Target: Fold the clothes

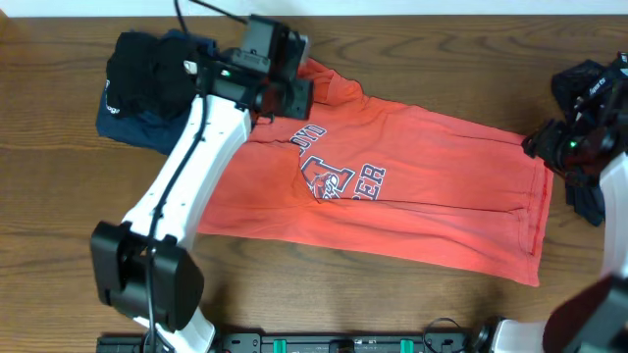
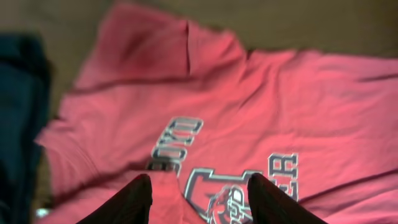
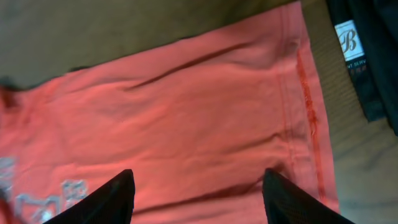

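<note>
Across a brown wooden table, one orange-red short-sleeved T-shirt with navy-and-white college lettering lies with its near side folded over the front, collar towards 10 o'clock, hem towards 4 o'clock, shallow creases running along it. One black garment sits bunched on one navy garment at 10 o'clock; one more dark garment lies at 3 o'clock. Two grippers hover: left gripper over the lettering, right gripper near the hem, both with fingers spread, grasping nothing
</note>
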Available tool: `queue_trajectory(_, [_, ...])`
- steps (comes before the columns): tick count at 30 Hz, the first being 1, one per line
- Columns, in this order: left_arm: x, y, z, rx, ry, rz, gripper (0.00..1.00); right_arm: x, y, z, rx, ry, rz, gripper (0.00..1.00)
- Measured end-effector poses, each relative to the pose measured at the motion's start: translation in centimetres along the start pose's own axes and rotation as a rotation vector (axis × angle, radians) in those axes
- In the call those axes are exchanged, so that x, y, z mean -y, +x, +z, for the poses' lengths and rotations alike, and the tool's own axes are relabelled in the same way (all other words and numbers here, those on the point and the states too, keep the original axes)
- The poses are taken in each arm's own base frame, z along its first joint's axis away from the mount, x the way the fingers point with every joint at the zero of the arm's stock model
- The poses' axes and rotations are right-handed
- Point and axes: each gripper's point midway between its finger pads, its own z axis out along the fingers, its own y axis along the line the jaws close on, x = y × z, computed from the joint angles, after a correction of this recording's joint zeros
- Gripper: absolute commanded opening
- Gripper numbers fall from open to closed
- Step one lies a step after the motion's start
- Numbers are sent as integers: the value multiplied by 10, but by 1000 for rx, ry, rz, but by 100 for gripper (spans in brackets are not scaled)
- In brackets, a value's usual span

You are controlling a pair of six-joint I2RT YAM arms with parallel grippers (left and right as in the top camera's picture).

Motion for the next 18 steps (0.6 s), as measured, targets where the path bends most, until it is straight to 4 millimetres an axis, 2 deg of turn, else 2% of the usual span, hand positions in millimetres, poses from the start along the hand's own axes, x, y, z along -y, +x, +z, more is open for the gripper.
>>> queue_trajectory(2, [-3,-3,-3,8,-3,1,52,7,-4,18,-13,28,19,64])
queue_trajectory(5, [-18,2,-3,-16,-24,-25,53,15,-18,45,2,30,43,63])
queue_trajectory(8, [-38,-4,-5,5,-48,-51,53,19,-24,59,-3,-7,74,63])
queue_trajectory(11, [-55,-20,-9,70,-55,-67,53,18,-25,65,-16,-55,94,63])
queue_trajectory(14, [-63,-31,-7,112,-51,-70,53,12,-26,64,-16,-97,95,63])
queue_trajectory(16, [-65,-30,1,103,-44,-71,53,6,-24,64,-26,-130,90,63])
queue_trajectory(18, [-67,-15,14,37,-41,-84,53,0,-19,63,-51,-163,88,63])
